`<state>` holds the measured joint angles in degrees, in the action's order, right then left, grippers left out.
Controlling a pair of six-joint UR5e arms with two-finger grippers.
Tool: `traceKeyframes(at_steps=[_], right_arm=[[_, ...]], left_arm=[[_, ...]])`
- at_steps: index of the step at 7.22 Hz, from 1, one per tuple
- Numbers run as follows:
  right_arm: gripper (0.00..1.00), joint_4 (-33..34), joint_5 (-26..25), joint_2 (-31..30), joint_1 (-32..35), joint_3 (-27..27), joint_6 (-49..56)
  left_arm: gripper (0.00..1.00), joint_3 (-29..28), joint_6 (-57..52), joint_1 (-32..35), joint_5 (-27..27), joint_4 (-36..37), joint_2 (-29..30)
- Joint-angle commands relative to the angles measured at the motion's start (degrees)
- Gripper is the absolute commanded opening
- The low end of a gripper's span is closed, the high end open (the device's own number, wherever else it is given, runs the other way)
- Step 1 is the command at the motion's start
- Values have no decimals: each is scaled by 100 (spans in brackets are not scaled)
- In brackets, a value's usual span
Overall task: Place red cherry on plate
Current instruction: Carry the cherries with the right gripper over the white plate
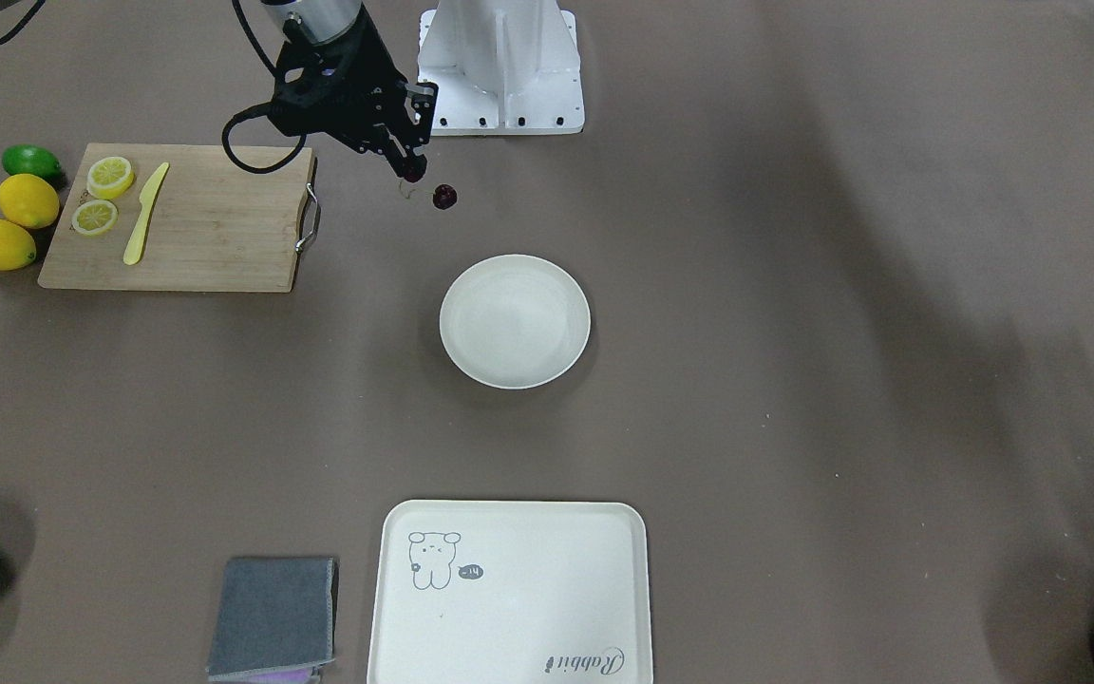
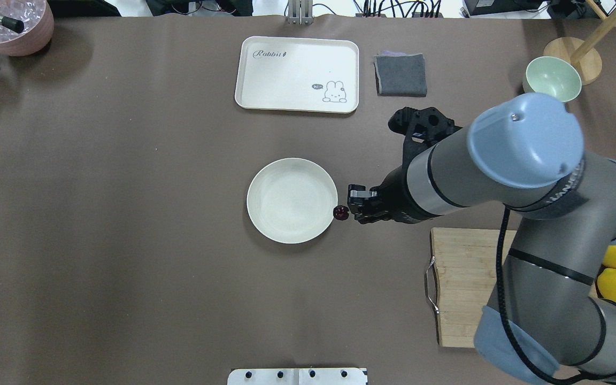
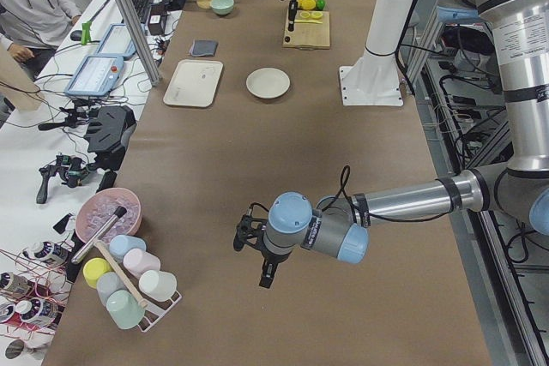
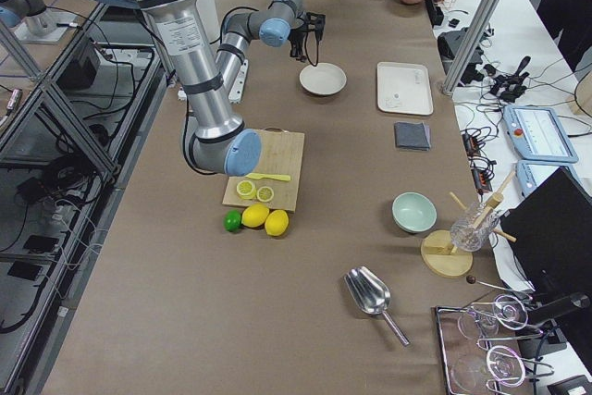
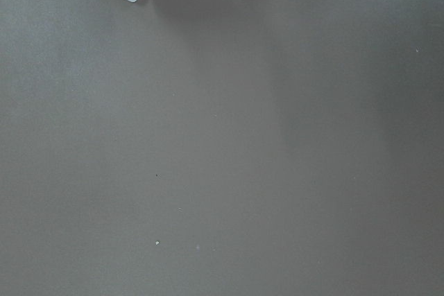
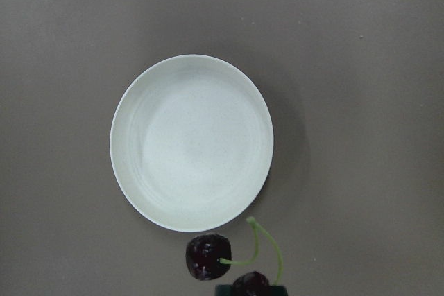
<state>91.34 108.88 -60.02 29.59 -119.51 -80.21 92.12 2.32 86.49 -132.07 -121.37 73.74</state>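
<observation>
- In the exterior front-facing view, the right gripper (image 1: 412, 169) points down near the robot-side corner of the cutting board (image 1: 215, 237). Its fingers are drawn in to a narrow gap and clamp one fruit of the red cherry (image 1: 445, 197). The second fruit hangs free on its stem beside the fingertips. The plate (image 1: 515, 320) lies apart from the cherry, toward the operators' side. The board carries two lemon slices (image 1: 110, 177) and a yellow knife (image 1: 145, 226). Two lemons (image 1: 28, 200) and a lime (image 1: 32, 161) lie beside it.
- In the overhead exterior view, the right arm reaches in from the right edge. The free fruit of the red cherry (image 2: 341, 213) shows just beside the plate's rim, outside it, on the gripper's side. The tray (image 2: 297, 53) and the grey cloth (image 2: 401, 75) lie beyond the plate. The green bowl (image 2: 552, 79) stands further right.
- In the exterior left view, the left gripper (image 3: 267, 275) hangs over the bare table (image 3: 283, 152), well apart from the plate. Its fingers are wide open.
- In the exterior right view, the plate (image 4: 323, 79) lies beside the tray. The cherry is too small to make out.
- In the left wrist view, brown table surface shows, with the corner of a white object at the top left, and the fingers are out of frame.
- In the right wrist view, the plate (image 6: 191, 142) fills the centre. Both fruits sit below its rim in the frame, joined by green stems, and one of them lies against a dark fingertip at the lower edge.
</observation>
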Motion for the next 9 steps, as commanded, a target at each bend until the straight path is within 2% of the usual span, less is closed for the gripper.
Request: traceKeyframes(at_steps=[1,3,5,8,9], right_arm=[[0,-46,-288,429,-111,637,-30],[0,-81,-567,438,-111,997,14],[0,-485,-683,473,-129,1358,-47],[0,-504,-868,860,-243,1597,-258],[0,-512,-1077,1060,-304,1876,-258]], left_arm=[[98,-1,-12,0,-3,0,0],[98,-27,-12,0,-3,0,0],[98,-27,-12,0,-3,0,0],[98,-27,-12,0,-3,8,0],[98,-27,-12,0,-3,9,0]])
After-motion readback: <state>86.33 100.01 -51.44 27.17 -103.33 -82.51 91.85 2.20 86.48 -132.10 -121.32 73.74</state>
